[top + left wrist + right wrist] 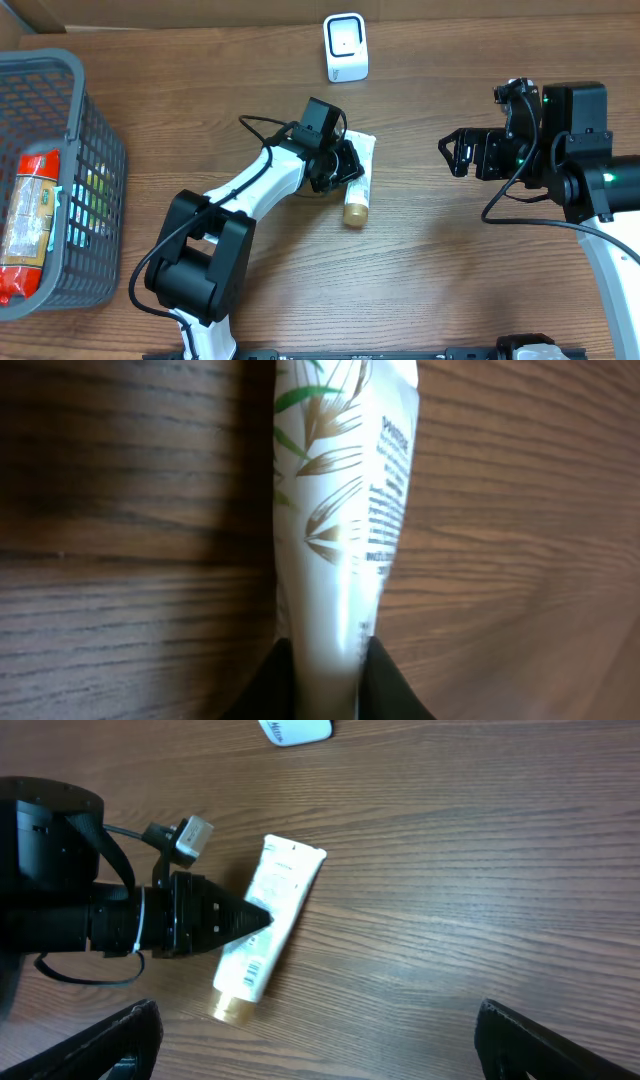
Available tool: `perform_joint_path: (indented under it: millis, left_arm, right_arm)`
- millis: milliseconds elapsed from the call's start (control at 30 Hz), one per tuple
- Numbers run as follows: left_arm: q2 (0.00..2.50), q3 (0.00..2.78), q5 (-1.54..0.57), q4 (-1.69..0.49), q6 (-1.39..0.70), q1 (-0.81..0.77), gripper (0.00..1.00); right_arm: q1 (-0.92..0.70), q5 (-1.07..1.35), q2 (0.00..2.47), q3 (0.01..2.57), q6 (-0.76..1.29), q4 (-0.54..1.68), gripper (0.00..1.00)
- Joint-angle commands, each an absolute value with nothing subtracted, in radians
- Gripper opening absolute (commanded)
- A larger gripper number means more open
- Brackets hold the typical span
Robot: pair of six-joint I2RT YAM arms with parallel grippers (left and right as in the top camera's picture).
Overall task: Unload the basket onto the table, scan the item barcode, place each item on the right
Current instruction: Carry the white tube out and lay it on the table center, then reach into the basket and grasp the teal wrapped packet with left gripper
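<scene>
Clearly, the left gripper (345, 167) has its jaws clamped on the white cosmetic tube (359, 186). The right gripper (449, 156) holds its jaws wide apart, away from it.

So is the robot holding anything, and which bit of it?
Yes. The left claw pinches the white tube around its middle, a finger on each side. The right claw is open and empty.

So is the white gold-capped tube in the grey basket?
No, the white tube lies on the wooden table, apart from the grey basket.
</scene>
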State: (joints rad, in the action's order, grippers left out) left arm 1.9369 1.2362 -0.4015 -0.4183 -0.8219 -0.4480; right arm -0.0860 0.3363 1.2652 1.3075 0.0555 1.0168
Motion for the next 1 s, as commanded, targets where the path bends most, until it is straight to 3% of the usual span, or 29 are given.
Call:
perform_joint_path:
  millis: [0, 300, 567, 633, 700, 767, 967]
  left_arm:
    - [1.920, 1.243, -0.483, -0.403, -0.831, -0.434, 0.28]
    - [1.855, 1.324, -0.483, -0.474, -0.656, -0.403, 0.34]
    - [1.671, 1.686, -0.247, -0.891, -0.423, -0.253, 0.39]
    - [1.633, 1.805, -0.135, -1.015, -0.393, -0.200, 0.47]
    - [1.600, 1.906, -0.028, -1.113, -0.388, -0.146, 0.67]
    - [1.567, 1.996, 0.071, -1.200, -0.389, -0.075, 0.76]
    - [1.494, 2.074, 0.130, -1.285, -0.444, 0.239, 0.82]
  right_arm:
    - [-0.090, 0.339, 1.264, 1.330, 0.052, 1.016, 1.00]
    - [-0.090, 0.339, 1.264, 1.330, 0.052, 1.016, 1.00]
    - [-0.090, 0.339, 1.264, 1.330, 0.052, 1.016, 1.00]
    - [-0.090, 0.339, 1.264, 1.330, 0.052, 1.016, 1.00]
    - [-0.090, 0.339, 1.264, 1.330, 0.052, 1.016, 1.00]
    - [-0.090, 0.339, 1.264, 1.330, 0.051, 1.016, 1.00]
    - [-0.090, 0.339, 1.264, 1.330, 0.052, 1.016, 1.00]
